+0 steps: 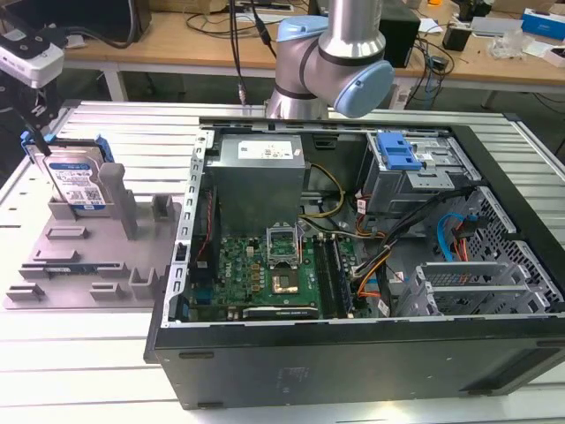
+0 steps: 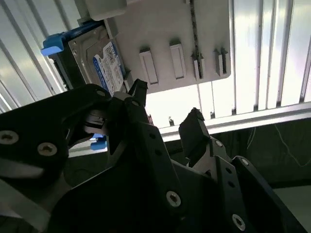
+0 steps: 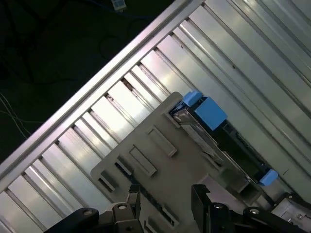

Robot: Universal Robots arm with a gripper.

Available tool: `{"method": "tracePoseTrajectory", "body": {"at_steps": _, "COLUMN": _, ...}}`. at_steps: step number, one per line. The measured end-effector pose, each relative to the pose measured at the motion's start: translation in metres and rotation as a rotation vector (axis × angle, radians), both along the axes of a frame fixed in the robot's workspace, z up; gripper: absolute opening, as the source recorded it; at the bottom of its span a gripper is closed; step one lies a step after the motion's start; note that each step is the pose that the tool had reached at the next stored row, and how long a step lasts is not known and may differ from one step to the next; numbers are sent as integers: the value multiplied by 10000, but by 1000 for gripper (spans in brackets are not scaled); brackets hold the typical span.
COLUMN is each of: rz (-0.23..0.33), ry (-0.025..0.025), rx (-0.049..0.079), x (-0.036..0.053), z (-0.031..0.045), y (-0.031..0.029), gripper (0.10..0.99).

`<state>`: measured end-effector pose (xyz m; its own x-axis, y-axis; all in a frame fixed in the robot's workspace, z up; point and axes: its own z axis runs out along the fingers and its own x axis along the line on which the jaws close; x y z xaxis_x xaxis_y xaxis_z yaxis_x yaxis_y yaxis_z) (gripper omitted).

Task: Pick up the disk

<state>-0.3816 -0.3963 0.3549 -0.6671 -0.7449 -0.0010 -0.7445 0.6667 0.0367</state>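
Plainly unlifted, the disk point(image 1: 78, 182) stands in its tray point(image 1: 88, 265) at the exterior view's left; fingers point(image 2: 197, 131) released, empty.

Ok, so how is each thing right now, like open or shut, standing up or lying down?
Disk: standing on its edge in the tray, not grabbed.
Tray: lying flat, holding the disk.
Gripper: open, holding nothing.
Computer case: open, insides showing.
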Motion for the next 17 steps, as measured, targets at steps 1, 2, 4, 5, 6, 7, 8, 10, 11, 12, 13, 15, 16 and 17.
{"method": "tracePoseTrajectory", "body": {"at_steps": 1, "rz": 274, "ry": -9, "rx": 0, "x": 0, "z": 0, "y": 0, "gripper": 541}}
{"method": "tracePoseTrajectory", "body": {"at_steps": 2, "rz": 479, "ry": -14, "rx": 0, "x": 1, "z": 0, "y": 0, "gripper": 541}}
{"method": "tracePoseTrajectory", "body": {"at_steps": 4, "rz": 848, "ry": -23, "rx": 0, "x": 1, "z": 0, "y": 0, "gripper": 541}}
{"method": "tracePoseTrajectory", "body": {"at_steps": 5, "rz": 1024, "ry": -29, "rx": 0, "x": 1, "z": 0, "y": 0, "gripper": 541}}
{"method": "tracePoseTrajectory", "body": {"at_steps": 6, "rz": 1241, "ry": -36, "rx": 0, "x": 1, "z": 0, "y": 0, "gripper": 541}}
{"method": "tracePoseTrajectory", "body": {"at_steps": 7, "rz": 1411, "ry": -42, "rx": 0, "x": 1, "z": 0, "y": 0, "gripper": 541}}
{"method": "tracePoseTrajectory", "body": {"at_steps": 8, "rz": 1642, "ry": -48, "rx": 0, "x": 1, "z": 0, "y": 0, "gripper": 541}}
{"method": "tracePoseTrajectory", "body": {"at_steps": 10, "rz": 2035, "ry": -58, "rx": 0, "x": 2, "z": 0, "y": 0, "gripper": 541}}
{"method": "tracePoseTrajectory", "body": {"at_steps": 11, "rz": 2180, "ry": -61, "rx": 0, "x": 2, "z": 0, "y": 0, "gripper": 541}}
{"method": "tracePoseTrajectory", "body": {"at_steps": 12, "rz": 2467, "ry": -65, "rx": 1, "x": 3, "z": 0, "y": 0, "gripper": 541}}
{"method": "tracePoseTrajectory", "body": {"at_steps": 13, "rz": 2712, "ry": -67, "rx": 2, "x": 4, "z": 0, "y": 0, "gripper": 541}}
{"method": "tracePoseTrajectory", "body": {"at_steps": 15, "rz": 3017, "ry": -68, "rx": 2, "x": 6, "z": 0, "y": 1, "gripper": 541}}
{"method": "tracePoseTrajectory", "body": {"at_steps": 16, "rz": 3129, "ry": -67, "rx": 3, "x": 8, "z": 0, "y": 1, "gripper": 541}}
{"method": "tracePoseTrajectory", "body": {"at_steps": 17, "rz": 3259, "ry": -67, "rx": 2, "x": 11, "z": 0, "y": 1, "gripper": 541}}
